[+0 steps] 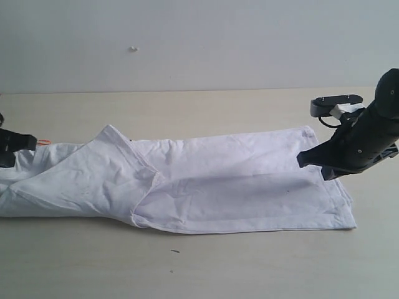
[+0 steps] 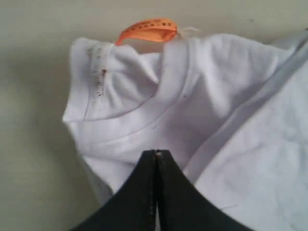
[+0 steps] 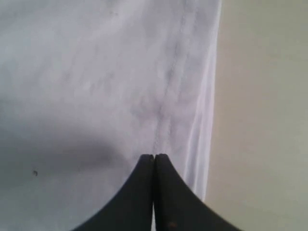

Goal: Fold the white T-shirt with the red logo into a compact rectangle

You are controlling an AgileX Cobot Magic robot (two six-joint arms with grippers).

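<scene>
The white T-shirt [image 1: 206,184] lies on the table as a long band, its sides folded in, neck at the left and hem at the right. Its ribbed collar [image 2: 144,113] and orange neck tag [image 2: 149,30] show in the left wrist view. The red logo is hidden. My left gripper [image 1: 30,142] [image 2: 156,153] is at the neck end, jaws pressed together with no cloth seen between them. My right gripper [image 1: 303,159] [image 3: 154,157] hangs just over the hem [image 3: 192,96], also shut and empty, casting a shadow on the cloth.
The shirt lies on a beige table [image 1: 249,268] against a pale wall [image 1: 199,43]. A small dark speck [image 1: 175,251] lies on the table in front of the shirt. Bare tabletop [image 3: 264,120] shows past the hem.
</scene>
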